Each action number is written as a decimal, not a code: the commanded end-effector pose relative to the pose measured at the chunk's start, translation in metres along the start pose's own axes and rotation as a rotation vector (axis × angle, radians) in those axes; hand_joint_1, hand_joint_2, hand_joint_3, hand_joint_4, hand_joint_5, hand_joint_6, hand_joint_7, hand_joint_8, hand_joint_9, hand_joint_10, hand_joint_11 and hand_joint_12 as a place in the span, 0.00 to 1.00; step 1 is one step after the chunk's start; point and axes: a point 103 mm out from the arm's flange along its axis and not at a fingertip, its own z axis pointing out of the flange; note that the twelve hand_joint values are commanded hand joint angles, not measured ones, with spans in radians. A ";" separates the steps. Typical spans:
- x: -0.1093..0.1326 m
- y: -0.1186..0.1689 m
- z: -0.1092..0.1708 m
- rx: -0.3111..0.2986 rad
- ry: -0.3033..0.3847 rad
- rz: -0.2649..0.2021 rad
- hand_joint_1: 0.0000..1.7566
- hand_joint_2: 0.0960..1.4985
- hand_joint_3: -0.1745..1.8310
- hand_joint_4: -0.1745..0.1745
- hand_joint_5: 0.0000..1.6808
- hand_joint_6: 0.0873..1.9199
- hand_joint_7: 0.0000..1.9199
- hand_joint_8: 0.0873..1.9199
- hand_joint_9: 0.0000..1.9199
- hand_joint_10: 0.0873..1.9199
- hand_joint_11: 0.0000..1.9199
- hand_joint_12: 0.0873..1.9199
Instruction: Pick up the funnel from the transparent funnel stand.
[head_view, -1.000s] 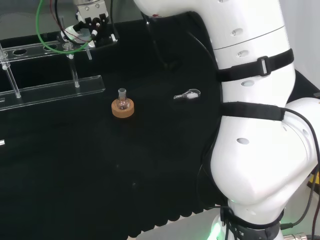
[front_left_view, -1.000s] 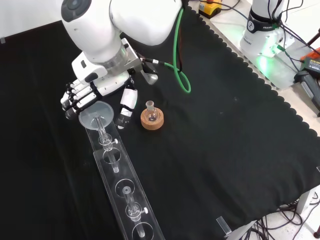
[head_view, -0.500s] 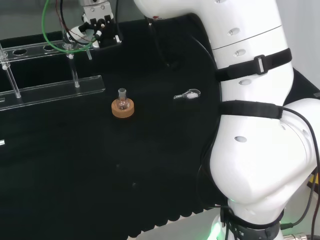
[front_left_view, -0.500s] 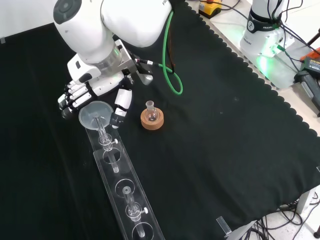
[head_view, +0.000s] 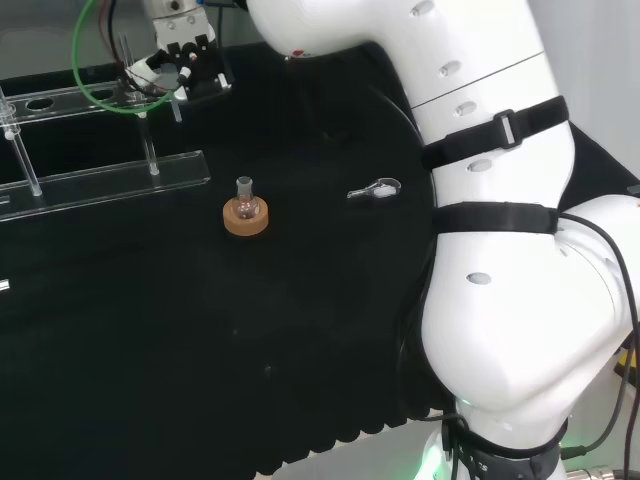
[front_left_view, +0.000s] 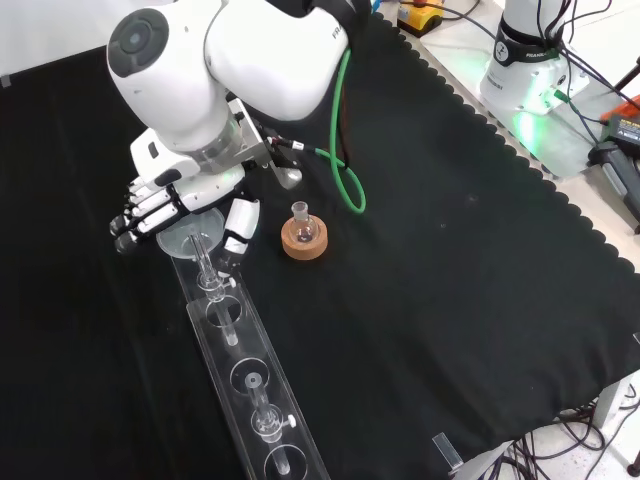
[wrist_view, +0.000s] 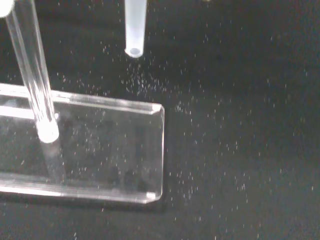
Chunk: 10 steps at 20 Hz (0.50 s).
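Funnel (front_left_view: 188, 238) sits in the end hole of the transparent funnel stand (front_left_view: 250, 385) near the tabletop's far left corner in the front view, its stem hanging clear of the base plate in the wrist view. The hand (front_left_view: 160, 205) brackets the bowl, fingers on one side and thumb on the other, curled but seemingly not yet clamped. Closing and lifting remain.
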 end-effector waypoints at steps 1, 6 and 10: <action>0.012 0.005 0.011 -0.093 -0.118 0.005 0.01 0.56 0.11 0.55 0.09 0.00 0.06 0.34 0.20 0.48 0.24 0.76; 0.008 0.006 0.008 -0.132 -0.115 0.012 0.04 0.58 0.12 0.31 0.23 0.00 0.24 0.55 0.50 0.48 0.55 0.65; 0.002 0.003 0.006 -0.199 -0.132 0.020 0.09 0.60 0.13 0.11 0.32 0.01 0.35 0.61 0.68 0.51 0.76 0.64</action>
